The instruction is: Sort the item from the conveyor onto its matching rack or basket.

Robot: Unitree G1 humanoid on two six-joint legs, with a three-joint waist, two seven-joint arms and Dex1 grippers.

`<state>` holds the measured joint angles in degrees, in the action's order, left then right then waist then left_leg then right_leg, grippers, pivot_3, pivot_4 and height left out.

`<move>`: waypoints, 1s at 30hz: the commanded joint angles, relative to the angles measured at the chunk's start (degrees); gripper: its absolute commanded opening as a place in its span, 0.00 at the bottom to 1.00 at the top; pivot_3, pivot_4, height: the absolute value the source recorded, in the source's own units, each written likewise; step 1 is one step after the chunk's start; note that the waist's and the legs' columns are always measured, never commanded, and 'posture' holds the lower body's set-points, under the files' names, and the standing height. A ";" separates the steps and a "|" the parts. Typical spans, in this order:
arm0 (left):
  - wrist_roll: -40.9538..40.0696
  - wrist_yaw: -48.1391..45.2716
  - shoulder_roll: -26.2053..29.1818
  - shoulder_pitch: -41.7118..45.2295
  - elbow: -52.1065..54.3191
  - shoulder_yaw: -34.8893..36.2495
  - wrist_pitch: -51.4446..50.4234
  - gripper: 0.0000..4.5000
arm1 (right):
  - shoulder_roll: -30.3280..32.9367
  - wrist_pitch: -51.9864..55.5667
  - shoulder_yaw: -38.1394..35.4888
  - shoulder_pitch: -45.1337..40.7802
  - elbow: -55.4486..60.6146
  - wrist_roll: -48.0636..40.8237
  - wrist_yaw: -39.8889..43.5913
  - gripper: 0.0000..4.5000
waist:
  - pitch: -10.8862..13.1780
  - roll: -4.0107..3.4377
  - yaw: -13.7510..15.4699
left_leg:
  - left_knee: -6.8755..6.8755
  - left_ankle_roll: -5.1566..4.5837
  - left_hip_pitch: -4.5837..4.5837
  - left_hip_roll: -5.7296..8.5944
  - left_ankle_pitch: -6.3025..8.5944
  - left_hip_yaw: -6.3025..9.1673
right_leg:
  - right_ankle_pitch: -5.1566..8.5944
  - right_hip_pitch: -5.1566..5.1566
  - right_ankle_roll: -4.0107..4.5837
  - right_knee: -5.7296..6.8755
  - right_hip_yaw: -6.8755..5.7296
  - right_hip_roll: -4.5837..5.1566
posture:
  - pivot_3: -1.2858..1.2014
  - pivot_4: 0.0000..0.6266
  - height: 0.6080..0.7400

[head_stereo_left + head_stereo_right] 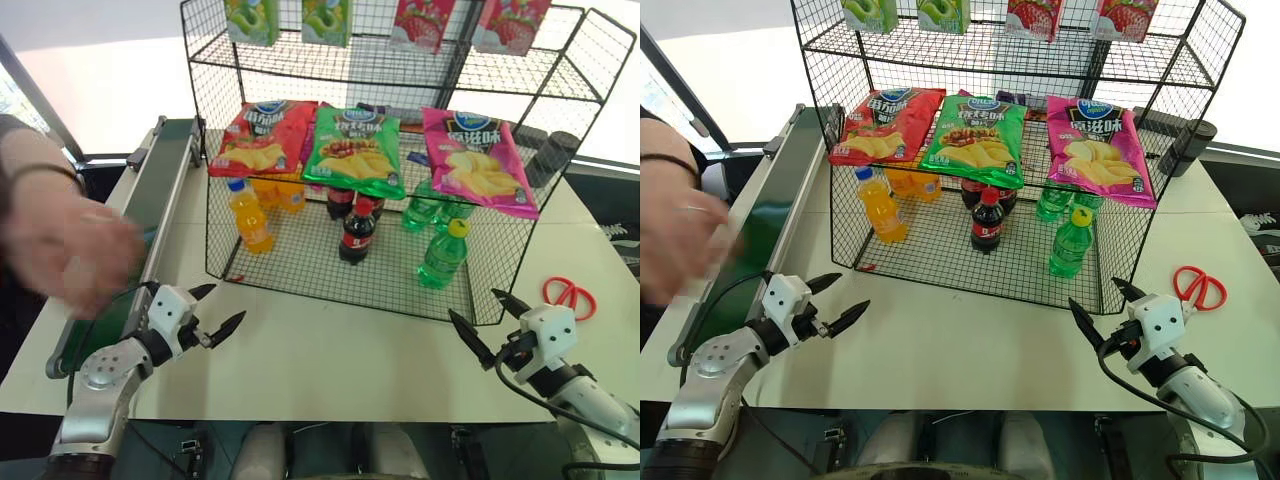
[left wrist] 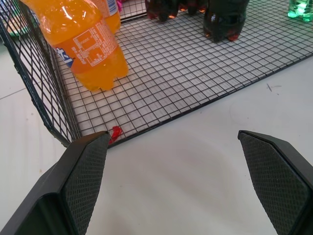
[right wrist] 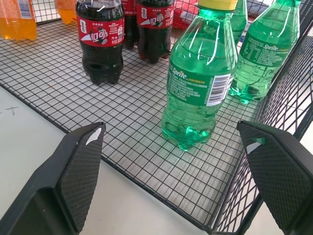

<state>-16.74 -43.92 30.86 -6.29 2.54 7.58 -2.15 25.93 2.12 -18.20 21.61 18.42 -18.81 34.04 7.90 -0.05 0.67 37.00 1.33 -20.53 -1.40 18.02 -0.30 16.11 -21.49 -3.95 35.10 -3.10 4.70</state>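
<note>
Both grippers (image 1: 215, 309) (image 1: 490, 320) open, blurred hand (image 1: 70, 250) perhaps over conveyor (image 1: 165, 175)

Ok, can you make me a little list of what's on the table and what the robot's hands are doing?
rack: black wire rack on the white table, chip bags lying on its middle tier
front green bottle: yellow-capped green bottle upright on the rack's bottom tier, right side
cola bottle: upright, middle
orange bottle: upright, left
conveyor: green belt along the table's left edge
person's hand: over the belt
left gripper: open, empty
right gripper: open, empty
scissors: red, far right
</note>
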 commanded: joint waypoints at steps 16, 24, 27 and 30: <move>0.05 0.04 -0.51 1.70 0.17 0.05 1.25 1.00 | -0.02 -1.20 -0.67 -0.26 1.76 -0.32 -0.39 1.00 | 0.05 -0.03 0.01 | -0.03 0.00 -0.02 0.00 0.00 0.00 | 0.01 -0.03 0.01 0.00 0.00 0.00 | 0.52 0.24 1.00; 0.17 -0.05 -0.64 2.58 -0.46 0.05 1.23 1.00 | -0.03 -1.14 -0.14 -1.04 1.42 -0.07 -0.55 1.00 | 0.07 -0.06 0.00 | -0.04 0.00 -0.03 0.00 0.00 0.00 | 0.01 -0.06 0.02 -0.01 0.00 0.00 | 0.52 0.24 1.00; 0.19 -0.16 -0.63 2.67 -0.61 0.06 1.26 1.00 | -0.06 -1.52 -0.42 -0.76 1.14 -0.10 -0.37 1.00 | 0.07 -0.06 0.01 | -0.04 0.00 -0.05 0.00 0.00 0.00 | 0.01 -0.06 0.02 -0.02 0.00 0.00 | 0.52 0.24 1.00; 0.21 -0.30 -0.61 2.79 -0.80 0.02 1.36 1.00 | -0.25 -1.76 -0.42 -0.46 1.22 0.01 -0.49 1.00 | 0.07 -0.06 0.01 | -0.05 0.00 -0.06 0.00 0.00 0.00 | 0.01 -0.07 0.02 -0.02 0.00 0.00 | 0.52 0.24 1.00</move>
<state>-16.40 -43.94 30.22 -4.04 1.18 7.48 -1.83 25.87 1.74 -18.15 21.10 18.40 -18.76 33.63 7.97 -0.12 0.68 36.95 1.33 -20.59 -1.40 18.02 -0.30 16.12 -21.56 -3.93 35.08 -3.10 4.70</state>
